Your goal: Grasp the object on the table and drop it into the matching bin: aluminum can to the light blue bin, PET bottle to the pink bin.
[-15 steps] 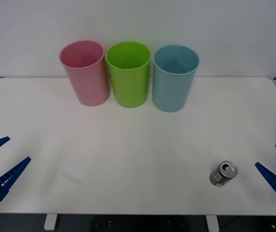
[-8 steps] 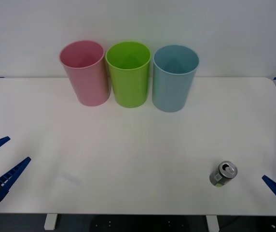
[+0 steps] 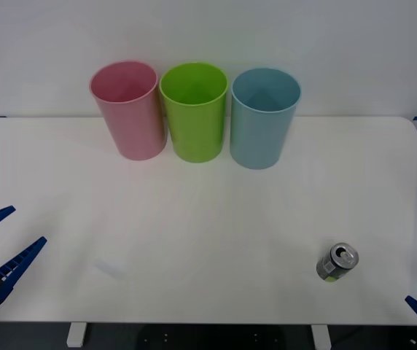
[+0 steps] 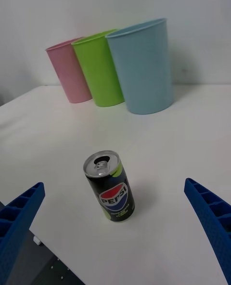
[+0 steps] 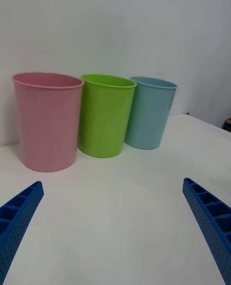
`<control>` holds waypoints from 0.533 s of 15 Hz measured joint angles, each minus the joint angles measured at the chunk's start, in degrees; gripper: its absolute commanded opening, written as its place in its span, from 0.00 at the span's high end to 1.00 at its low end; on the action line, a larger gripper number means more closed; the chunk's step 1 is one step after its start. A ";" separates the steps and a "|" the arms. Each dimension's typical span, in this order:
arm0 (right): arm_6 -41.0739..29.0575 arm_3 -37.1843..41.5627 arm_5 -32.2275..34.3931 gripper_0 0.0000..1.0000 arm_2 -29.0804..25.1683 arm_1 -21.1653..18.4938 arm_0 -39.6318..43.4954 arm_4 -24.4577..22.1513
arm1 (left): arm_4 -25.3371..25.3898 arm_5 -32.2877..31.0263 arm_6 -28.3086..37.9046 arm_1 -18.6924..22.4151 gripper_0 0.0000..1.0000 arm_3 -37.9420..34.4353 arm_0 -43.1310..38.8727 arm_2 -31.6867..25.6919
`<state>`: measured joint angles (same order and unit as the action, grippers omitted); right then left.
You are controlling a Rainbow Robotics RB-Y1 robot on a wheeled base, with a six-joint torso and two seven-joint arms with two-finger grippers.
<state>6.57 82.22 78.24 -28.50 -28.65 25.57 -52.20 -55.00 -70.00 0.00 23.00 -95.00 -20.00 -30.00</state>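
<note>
The aluminum can (image 4: 110, 187) has a bright bare-metal top and a glossy printed black body. It stands on the table (image 3: 194, 219), a smooth white surface with a faint sheen. At twelve o'clock, the pink bin (image 3: 128, 109), the lime green bin (image 3: 194, 111) and the light blue bin (image 3: 262, 117) look like smooth, satin-finished plastic. The fingers (image 4: 209, 217) of the right gripper (image 4: 115, 232) and those (image 5: 19, 215) of the left gripper (image 5: 113, 222) are matt blue ribbed plastic.
</note>
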 measured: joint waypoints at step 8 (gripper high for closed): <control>4.88 -2.85 -2.47 0.00 3.08 0.03 -0.53 -3.05 | 0.00 0.00 0.00 0.00 0.00 0.00 0.00 0.00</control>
<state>11.45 79.38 75.77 -25.42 -28.62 25.04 -55.25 -55.00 -70.00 0.00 23.00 -95.00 -20.00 -30.00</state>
